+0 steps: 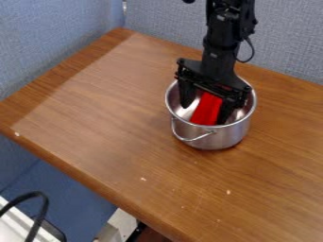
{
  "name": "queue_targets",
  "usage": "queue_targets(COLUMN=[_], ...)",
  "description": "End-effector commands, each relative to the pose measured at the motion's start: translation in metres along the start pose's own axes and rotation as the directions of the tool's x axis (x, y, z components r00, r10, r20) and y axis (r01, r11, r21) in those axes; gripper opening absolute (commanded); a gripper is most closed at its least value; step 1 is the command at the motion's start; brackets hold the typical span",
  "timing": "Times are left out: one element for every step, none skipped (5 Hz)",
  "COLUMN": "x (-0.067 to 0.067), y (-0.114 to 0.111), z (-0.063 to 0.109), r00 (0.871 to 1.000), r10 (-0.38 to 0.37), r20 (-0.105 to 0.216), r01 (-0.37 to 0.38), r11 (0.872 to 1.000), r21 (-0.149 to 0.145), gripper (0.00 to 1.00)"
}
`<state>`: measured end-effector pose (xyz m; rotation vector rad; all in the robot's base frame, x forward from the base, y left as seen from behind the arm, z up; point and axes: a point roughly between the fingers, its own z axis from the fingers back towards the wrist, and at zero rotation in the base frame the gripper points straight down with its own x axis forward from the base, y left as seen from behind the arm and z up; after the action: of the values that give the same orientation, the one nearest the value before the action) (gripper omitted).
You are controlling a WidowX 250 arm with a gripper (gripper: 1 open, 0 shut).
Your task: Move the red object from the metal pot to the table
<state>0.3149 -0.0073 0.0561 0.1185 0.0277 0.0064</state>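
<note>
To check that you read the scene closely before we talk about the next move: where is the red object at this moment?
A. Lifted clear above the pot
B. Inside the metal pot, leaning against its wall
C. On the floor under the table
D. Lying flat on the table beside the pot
B: the red object sits tilted inside the metal pot, with the gripper lowered over the rim, its jaws open on either side of the block.
</note>
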Motion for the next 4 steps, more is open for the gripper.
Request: queue_targets(x=[0.0084,0.009,0.0097,0.0106], y=[0.0042,0.0048,0.0056,0.0066], z=[0.0113,0.0115,0.0112,0.0107], r00=[0.999,0.999,0.999,0.999], r10=[0.007,0.011,0.016,0.02], r20=[0.037,0.033,0.029,0.025], r01=[-0.007,-0.011,-0.015,-0.02], r11=[1.0,1.0,1.0,1.0], r21=[-0.001,-0.008,-0.014,-0.019], gripper=[1.0,1.0,1.0,1.0])
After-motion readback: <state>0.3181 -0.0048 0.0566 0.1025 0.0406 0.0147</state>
